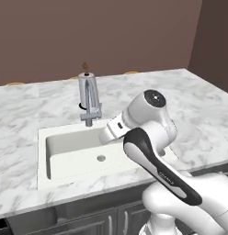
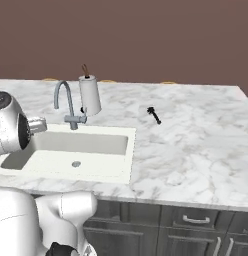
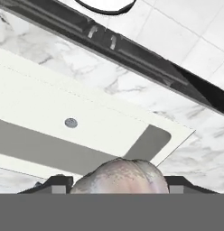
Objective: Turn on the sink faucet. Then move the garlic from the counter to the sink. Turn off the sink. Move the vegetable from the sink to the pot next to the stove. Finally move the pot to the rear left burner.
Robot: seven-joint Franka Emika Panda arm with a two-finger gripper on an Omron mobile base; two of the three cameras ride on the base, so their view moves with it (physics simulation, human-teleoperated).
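The gripper (image 3: 118, 187) is clamping the garlic (image 3: 119, 176) between its fingers, the pinkish bulb sitting right at the fingertips and hanging above the sink (image 3: 37, 90), presumably so it can be carried away from the sink to the pot. The sink faucet (image 2: 66, 102) is standing at the sink's far edge, with a paper towel roll (image 2: 90, 94) just right of it. White veined marble counter (image 2: 196, 145) is spreading to the right, above dark cabinets (image 2: 196, 225), against a brown wall (image 2: 146, 40).

The white arm (image 1: 155, 137) bent forward and low; its gripper (image 3: 118, 187) pointed downward, dark fingertips (image 3: 57, 184) set apart, apparently clasping something rounded.
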